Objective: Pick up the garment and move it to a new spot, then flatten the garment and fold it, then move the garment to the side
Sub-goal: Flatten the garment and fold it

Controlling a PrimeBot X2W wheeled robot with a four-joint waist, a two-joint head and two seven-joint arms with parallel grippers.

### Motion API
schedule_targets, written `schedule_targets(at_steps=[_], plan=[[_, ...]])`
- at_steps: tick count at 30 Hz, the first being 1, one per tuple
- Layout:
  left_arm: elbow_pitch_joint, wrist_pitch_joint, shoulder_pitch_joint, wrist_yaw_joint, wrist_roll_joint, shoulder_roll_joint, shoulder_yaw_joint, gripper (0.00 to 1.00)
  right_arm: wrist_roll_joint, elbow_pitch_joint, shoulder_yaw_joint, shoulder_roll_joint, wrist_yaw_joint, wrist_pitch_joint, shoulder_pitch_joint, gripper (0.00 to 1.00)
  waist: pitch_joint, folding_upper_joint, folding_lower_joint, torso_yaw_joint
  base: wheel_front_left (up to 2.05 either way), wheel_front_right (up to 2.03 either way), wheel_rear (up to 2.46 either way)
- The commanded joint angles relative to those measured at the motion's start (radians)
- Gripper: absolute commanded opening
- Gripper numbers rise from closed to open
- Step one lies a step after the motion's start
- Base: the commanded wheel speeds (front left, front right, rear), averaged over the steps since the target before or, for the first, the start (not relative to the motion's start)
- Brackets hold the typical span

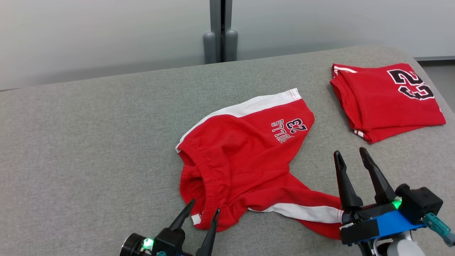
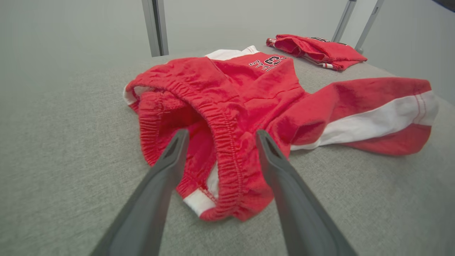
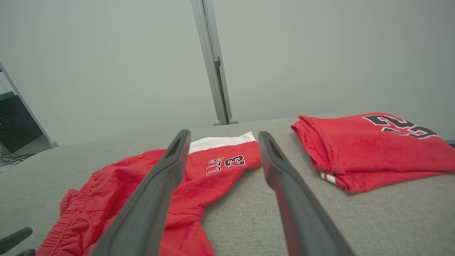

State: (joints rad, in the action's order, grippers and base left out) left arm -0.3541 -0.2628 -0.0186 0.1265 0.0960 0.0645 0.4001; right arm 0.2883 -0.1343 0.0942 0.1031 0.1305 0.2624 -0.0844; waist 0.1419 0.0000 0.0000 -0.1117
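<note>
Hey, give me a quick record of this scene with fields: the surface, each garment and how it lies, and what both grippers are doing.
surface: grey padded table
garment to fold: red shorts, white side stripes, crumpled, mid-table
second garment: folded red garment with a number print, far right, apart from the shorts
left gripper: open, fingertips either side of the elastic waistband, holding nothing
right gripper: open, by the shorts' near leg, holding nothing
task stage: shorts not yet flattened or folded
</note>
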Motion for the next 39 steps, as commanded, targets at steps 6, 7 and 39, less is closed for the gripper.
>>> schedule_targets(at_steps=[6, 7, 39], plan=[[-0.102, -0.002, -0.064, 0.004, 0.068, 0.026, 0.075, 1.00, 0.009, -0.003, 0.005, 0.009, 0.001, 0.003, -0.023, 1.00, 0.019, 0.0000, 0.0000, -0.023, 0.00, 0.00, 0.00], [-0.130, -0.002, -0.071, 0.004, 0.077, 0.029, 0.086, 1.00, 0.010, -0.004, 0.004, 0.010, 0.000, 0.003, -0.022, 1.00, 0.021, 0.0000, 0.0000, -0.024, 0.00, 0.00, 0.00], [0.135, -0.002, 0.025, 0.004, 0.151, 0.107, -0.024, 0.00, 0.025, -0.043, 0.019, 0.028, 0.001, 0.003, -0.010, 1.00, -0.016, 0.0000, 0.0000, 0.134, 0.00, 0.00, 0.00]])
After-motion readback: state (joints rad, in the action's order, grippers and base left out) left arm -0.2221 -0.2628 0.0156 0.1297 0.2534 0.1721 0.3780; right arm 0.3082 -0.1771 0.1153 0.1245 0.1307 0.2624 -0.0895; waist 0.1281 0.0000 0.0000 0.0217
